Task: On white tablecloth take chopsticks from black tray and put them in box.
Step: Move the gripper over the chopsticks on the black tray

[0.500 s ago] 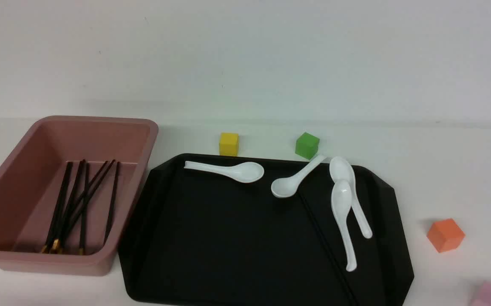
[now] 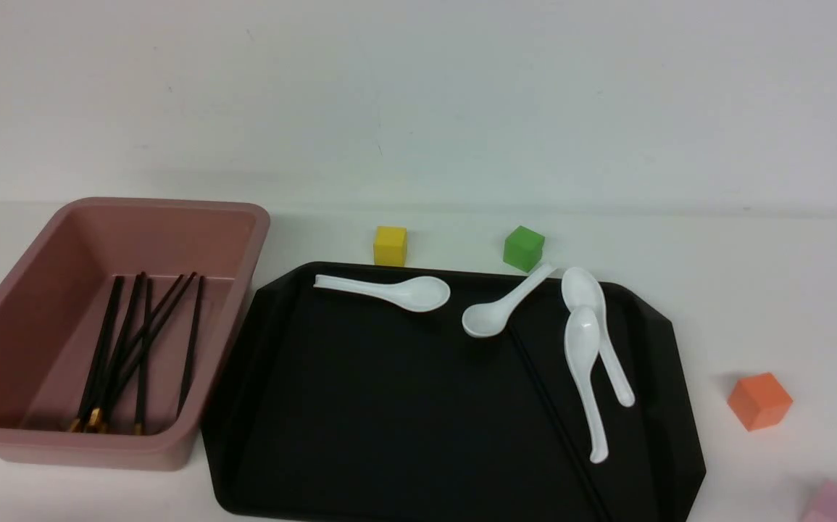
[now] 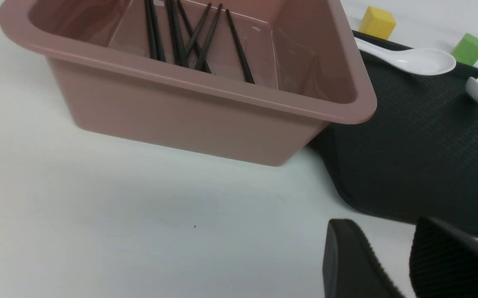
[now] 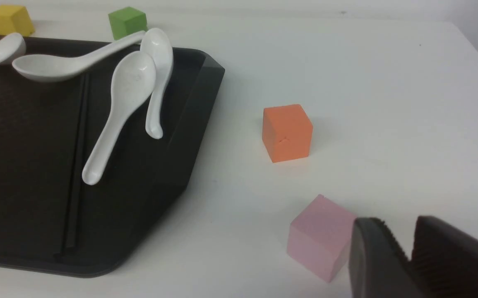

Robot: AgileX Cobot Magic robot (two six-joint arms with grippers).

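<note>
box (image 2: 85, 455): rounded pink | black tray (image 2: 404, 406): cut-cornered | left gripper (image 3: 383, 222): apart | right gripper (image 4: 399, 221): apart, narrower

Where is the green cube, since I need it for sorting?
In the front view, the green cube sits right of the yellow cube, just beyond the black tray's far rim.

Four white spoons (image 2: 418, 293) (two overlapping); yellow (image 2: 390, 246), green (image 2: 523, 249), orange (image 2: 759, 402), pink cubes (image 2: 836, 502).

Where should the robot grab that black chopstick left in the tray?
Probably around its middle, from above, with the claw closing across its thin width. The chopstick lies flat in the black tray, its middle uncovered; one end meets a white spoon, and another spoon lies close beside it.
</note>
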